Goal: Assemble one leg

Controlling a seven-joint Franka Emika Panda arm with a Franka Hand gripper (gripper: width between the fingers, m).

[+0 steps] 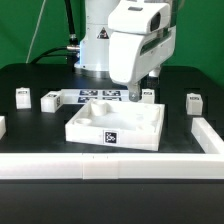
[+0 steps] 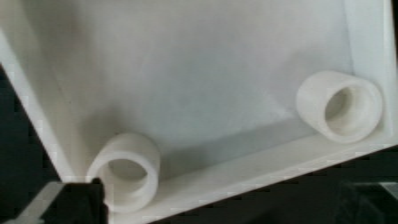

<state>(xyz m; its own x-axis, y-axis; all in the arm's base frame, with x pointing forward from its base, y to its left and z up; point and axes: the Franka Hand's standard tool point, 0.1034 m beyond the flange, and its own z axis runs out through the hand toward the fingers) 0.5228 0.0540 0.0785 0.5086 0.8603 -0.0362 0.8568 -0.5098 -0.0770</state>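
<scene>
Table (image 1: 30, 128): black, I see it under all the parts.
Panel (image 1: 85, 132): white, recessed, in the middle.
Marker board (image 1: 98, 97): flat, just behind the panel.
Legs: one leg (image 1: 22, 96) and another leg (image 1: 47, 100) at the exterior view's left, third leg (image 1: 193, 102) at its right.
Rail (image 1: 60, 166): white, along the front.

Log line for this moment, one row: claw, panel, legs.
claw: low at far side of panel, open | leg: on table beside claw | wrist view: two corner sockets, no leg inserted

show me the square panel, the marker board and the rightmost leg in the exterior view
square panel (image 1: 85, 135): exterior view, front wall
marker board (image 1: 95, 97): exterior view, a printed tag
rightmost leg (image 1: 194, 102): exterior view, middle of the block
</scene>
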